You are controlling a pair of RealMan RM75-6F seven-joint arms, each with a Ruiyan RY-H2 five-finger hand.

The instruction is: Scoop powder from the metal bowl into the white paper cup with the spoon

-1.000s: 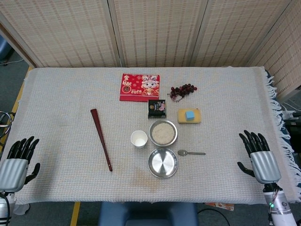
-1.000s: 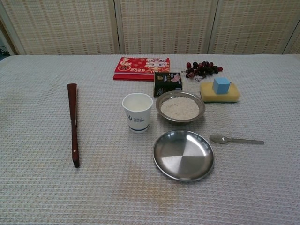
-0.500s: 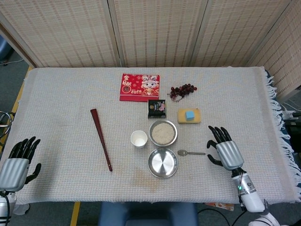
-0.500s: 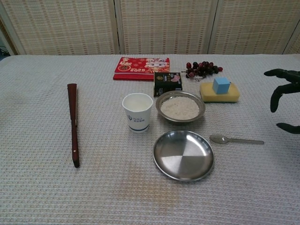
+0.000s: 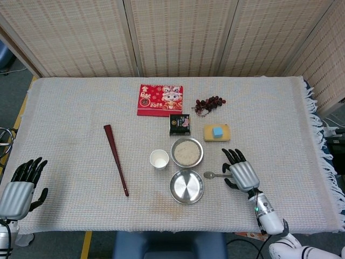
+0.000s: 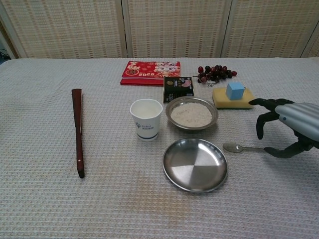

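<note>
The metal bowl of pale powder (image 5: 186,151) (image 6: 192,113) stands mid-table, with the white paper cup (image 5: 159,159) (image 6: 146,118) just to its left. A metal spoon (image 5: 212,175) (image 6: 238,147) lies flat to the right of an empty metal plate (image 5: 186,186) (image 6: 195,164). My right hand (image 5: 240,170) (image 6: 286,125) hovers over the spoon's handle end, fingers spread, holding nothing. My left hand (image 5: 20,183) hovers open at the table's near left corner, far from everything, and shows only in the head view.
A closed dark red fan (image 5: 116,158) lies left of the cup. Behind the bowl are a small dark box (image 5: 180,123), a red printed packet (image 5: 160,100), dark grapes (image 5: 209,103) and a yellow sponge carrying a blue cube (image 5: 216,132).
My right hand has swept in from the table's right edge to just over the spoon's handle. The left hand and all objects stayed put.
</note>
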